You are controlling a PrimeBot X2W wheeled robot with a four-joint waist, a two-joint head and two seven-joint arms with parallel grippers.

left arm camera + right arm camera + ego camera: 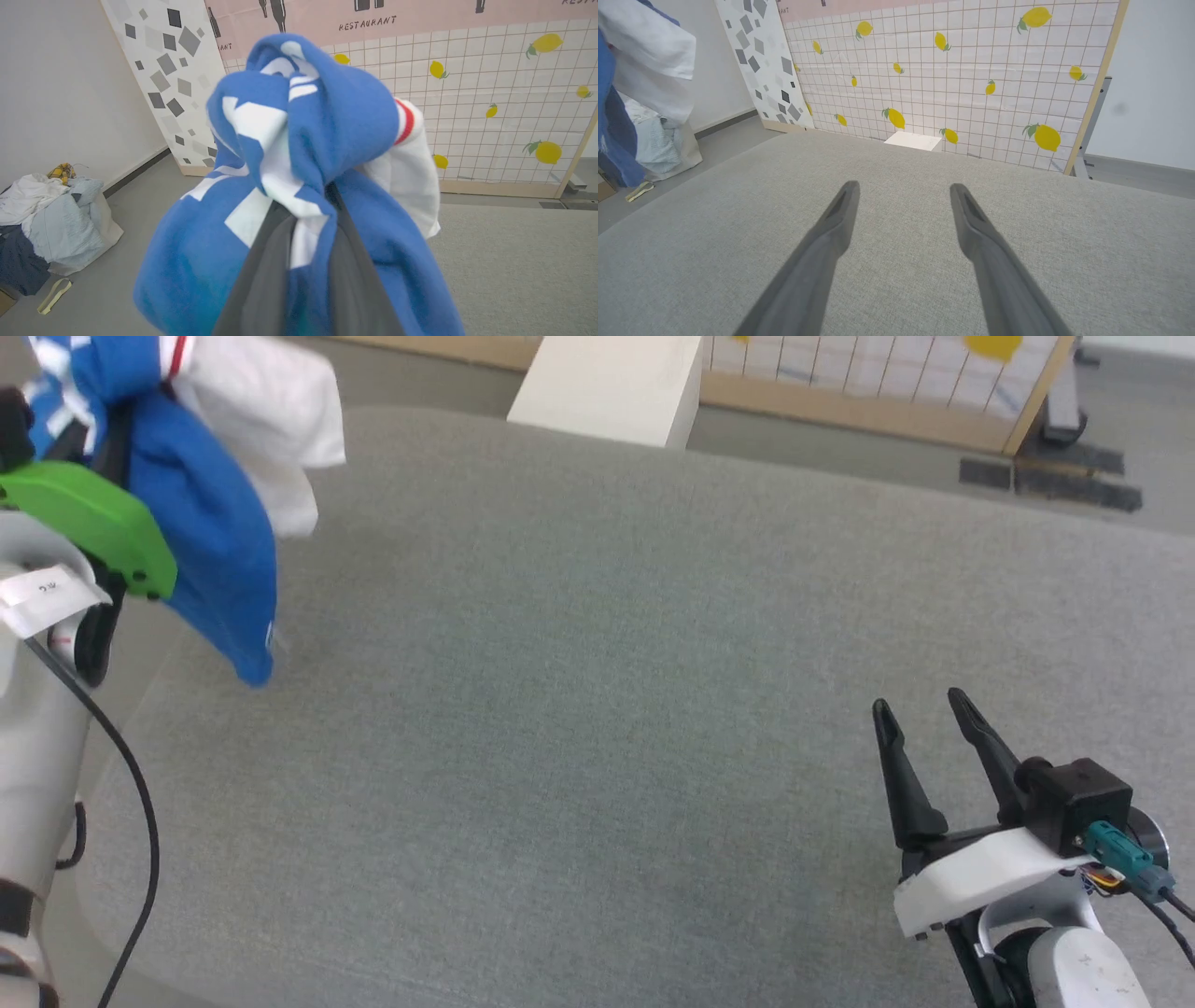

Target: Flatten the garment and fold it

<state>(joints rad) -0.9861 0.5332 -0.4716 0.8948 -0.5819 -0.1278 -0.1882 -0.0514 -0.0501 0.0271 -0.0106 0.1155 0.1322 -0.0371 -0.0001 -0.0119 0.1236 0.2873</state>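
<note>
The bright blue, white-sleeved jersey T-shirt (210, 541) hangs bunched from the left gripper (322, 205), which is clamped on it over the grey fabric surface's (579, 709) left edge. The right gripper (921, 709), wide and empty, hovers well apart to its right.

**A:** What carries your work?
**B:** You have a table (597, 728) covered in grey woven cloth, its near-left corner rounded.
**A:** Anything at twelve o'clock?
**B:** A white block (611, 383) at its far edge. It stands just beyond the table, not on it.
**A:** And the floor (135, 205)?
**B:** At your ten o'clock, a heap of clothes (46, 219), with a pale strap (53, 295) just beside it.
</note>
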